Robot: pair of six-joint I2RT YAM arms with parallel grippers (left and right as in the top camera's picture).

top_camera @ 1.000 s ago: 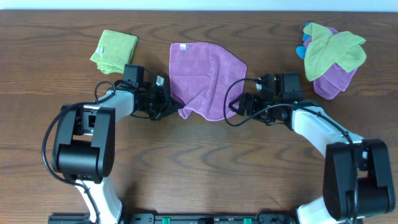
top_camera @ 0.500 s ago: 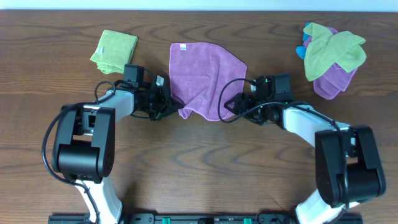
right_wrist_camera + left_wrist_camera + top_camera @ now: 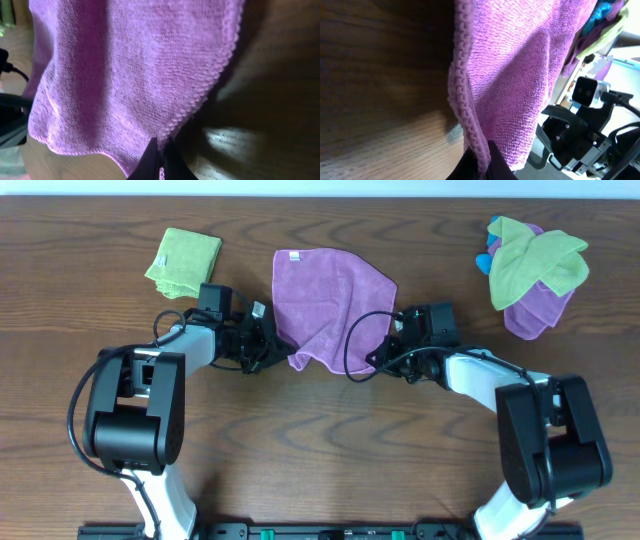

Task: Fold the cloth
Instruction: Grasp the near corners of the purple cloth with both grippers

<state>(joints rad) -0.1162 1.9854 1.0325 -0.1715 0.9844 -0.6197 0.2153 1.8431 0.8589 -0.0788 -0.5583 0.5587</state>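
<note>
A purple cloth (image 3: 330,305) lies spread at the table's middle, its white tag at the far left corner. My left gripper (image 3: 272,348) is shut on the cloth's near left edge; the left wrist view shows the stitched hem (image 3: 462,110) pinched between the dark fingertips (image 3: 470,167). My right gripper (image 3: 385,352) is shut on the cloth's near right edge. In the right wrist view the hem (image 3: 200,102) runs down into the closed fingertips (image 3: 152,160). Both held corners are lifted slightly off the wood.
A folded green cloth (image 3: 184,262) lies at the far left. A loose pile of green, purple and blue cloths (image 3: 535,272) sits at the far right. The dark wooden table (image 3: 330,450) stretches in front of the arms.
My right gripper slid left onto the cloth's near right edge and shut on it. The left gripper stayed shut on its corner without moving.
</note>
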